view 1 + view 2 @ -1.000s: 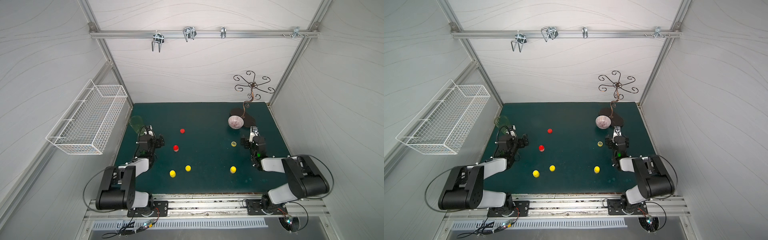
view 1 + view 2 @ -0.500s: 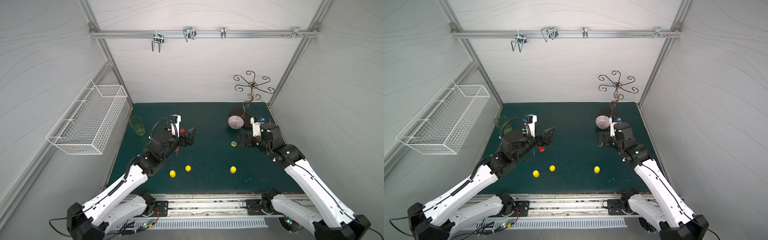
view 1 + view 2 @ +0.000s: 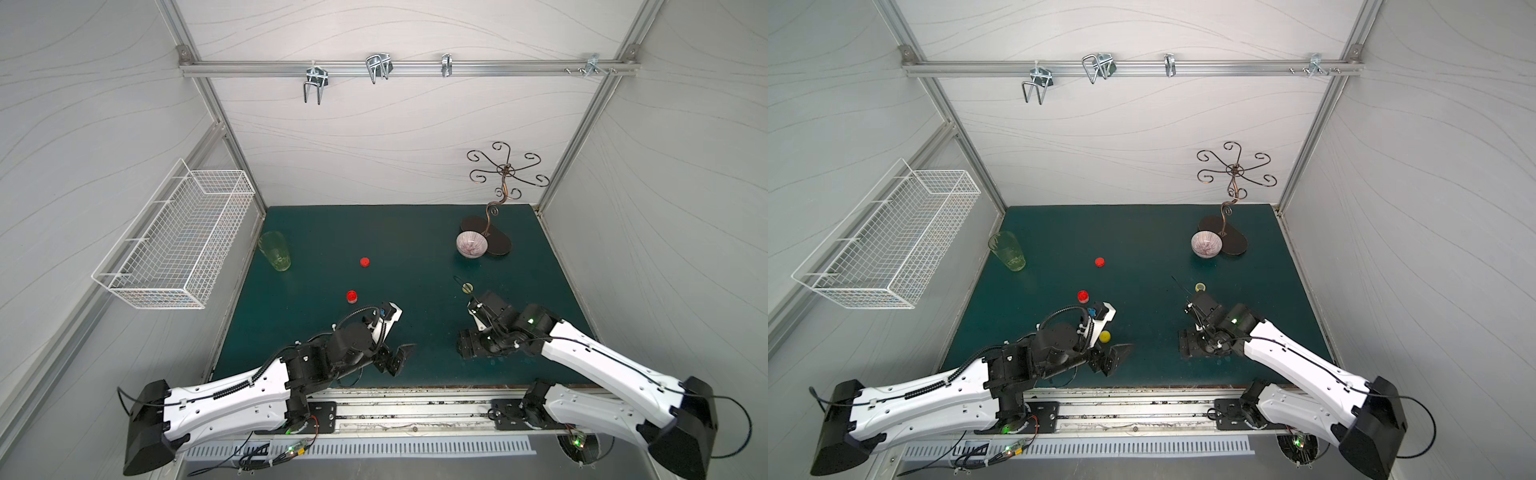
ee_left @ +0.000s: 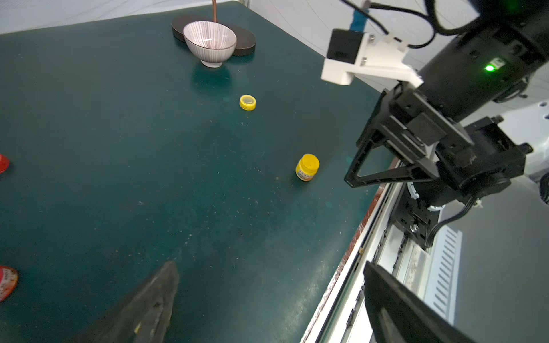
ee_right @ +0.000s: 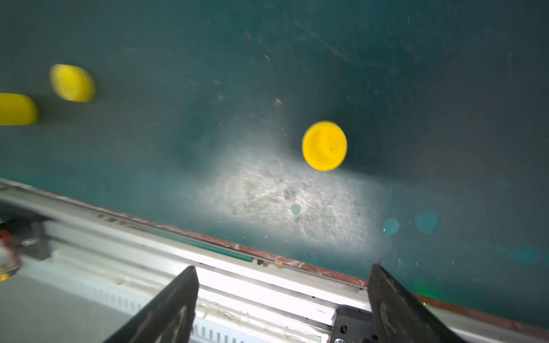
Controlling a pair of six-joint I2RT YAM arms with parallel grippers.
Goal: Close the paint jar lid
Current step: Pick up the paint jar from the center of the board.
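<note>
I hold my right gripper (image 5: 283,267) with jaws spread and empty. The small yellow plastic paint jar (image 5: 324,145) stands on the dark green mat (image 5: 416,89), ahead of its fingertips and untouched. My left gripper (image 4: 269,264) is also spread and empty.

We find both top views bright, evenly lit and sharp, with wide-angle stretch toward the edges. The left wrist view is crisp, with a soft shadow beneath the bowl (image 4: 209,41). In the right wrist view motion blur smears the left side, pale glare washes the mat (image 5: 416,89), and the rail (image 5: 267,285) blows out white.
</note>
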